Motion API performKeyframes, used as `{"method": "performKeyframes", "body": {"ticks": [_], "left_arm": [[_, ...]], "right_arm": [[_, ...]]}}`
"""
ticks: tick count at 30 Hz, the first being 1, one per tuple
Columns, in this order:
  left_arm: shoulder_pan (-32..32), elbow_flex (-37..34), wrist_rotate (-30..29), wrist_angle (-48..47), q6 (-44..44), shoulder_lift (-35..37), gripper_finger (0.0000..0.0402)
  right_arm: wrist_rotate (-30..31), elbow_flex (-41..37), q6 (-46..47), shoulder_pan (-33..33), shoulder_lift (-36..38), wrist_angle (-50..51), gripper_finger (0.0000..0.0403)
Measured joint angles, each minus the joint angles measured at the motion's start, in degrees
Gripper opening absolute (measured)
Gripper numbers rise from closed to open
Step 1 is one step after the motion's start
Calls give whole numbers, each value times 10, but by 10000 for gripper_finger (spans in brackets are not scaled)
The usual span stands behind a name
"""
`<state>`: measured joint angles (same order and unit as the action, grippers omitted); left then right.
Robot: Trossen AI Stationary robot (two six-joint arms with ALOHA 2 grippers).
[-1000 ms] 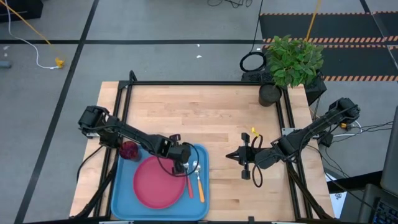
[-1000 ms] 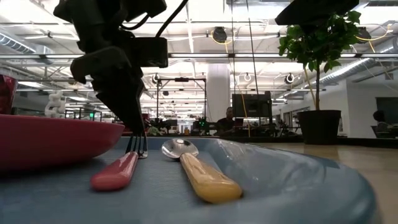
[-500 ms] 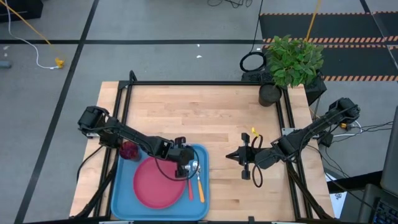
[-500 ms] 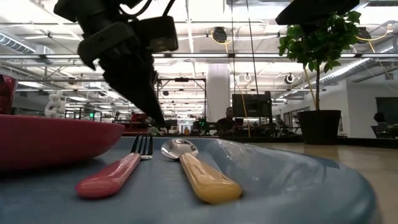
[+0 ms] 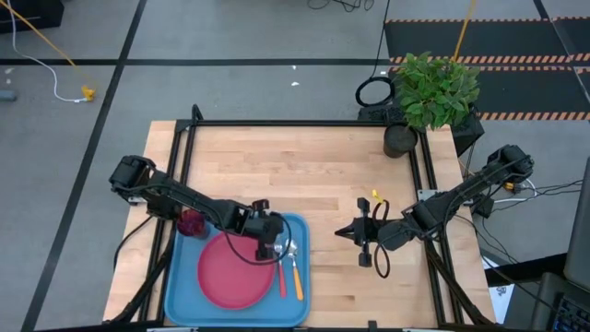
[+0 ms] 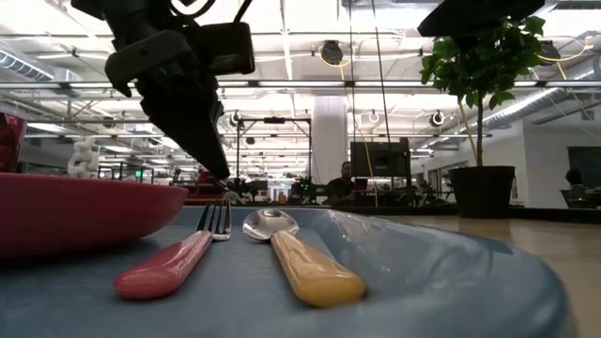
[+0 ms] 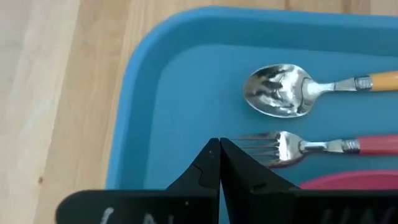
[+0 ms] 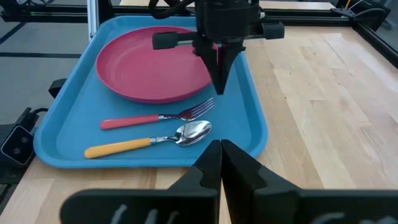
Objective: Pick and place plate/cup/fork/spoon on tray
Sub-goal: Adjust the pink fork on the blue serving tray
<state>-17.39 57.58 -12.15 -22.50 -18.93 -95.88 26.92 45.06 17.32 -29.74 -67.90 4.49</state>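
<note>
The light blue tray [image 5: 180, 293] lies at the table's near left. On it are the pink-red plate [image 5: 230, 272], the red-pink-handled fork [image 5: 281, 277] and, right of the fork, the orange-handled spoon [image 5: 296, 269]. Both lie flat, handles toward the near edge. The dark red cup [image 5: 192, 222] stands at the tray's far left corner. My left gripper [image 7: 219, 143] is shut and empty, a little above the fork's tines [image 7: 273, 148]. My right gripper [image 8: 221, 144] is shut and empty over bare table right of the tray.
A potted plant in a black pot [image 5: 401, 138] stands at the table's far right corner. A black frame rail [image 5: 304, 124] runs along the far edge. Bare wood [image 5: 304, 175] lies beyond the tray and between the two arms.
My left gripper has risen from the fork's tine end and now hangs clear above it. The fork has settled flat on the tray, its handle end shifted slightly toward the plate. The spoon has not moved.
</note>
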Motion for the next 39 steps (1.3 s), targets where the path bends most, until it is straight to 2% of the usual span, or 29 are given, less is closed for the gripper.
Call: {"method": "performKeyframes", "body": {"ticks": [15, 30, 39], "left_arm": [[6, -3, 9, -53, 3, -5, 4], [18, -14, 63, -6, 52, -5, 5], [23, -15, 66, 16, 67, -23, 5]], "right_arm": [[-16, 0, -8, -6, 0, -50, 0], [-15, 0, -34, -23, 0, -103, 0], [-15, 0, -33, -23, 0, -104, 0]]}}
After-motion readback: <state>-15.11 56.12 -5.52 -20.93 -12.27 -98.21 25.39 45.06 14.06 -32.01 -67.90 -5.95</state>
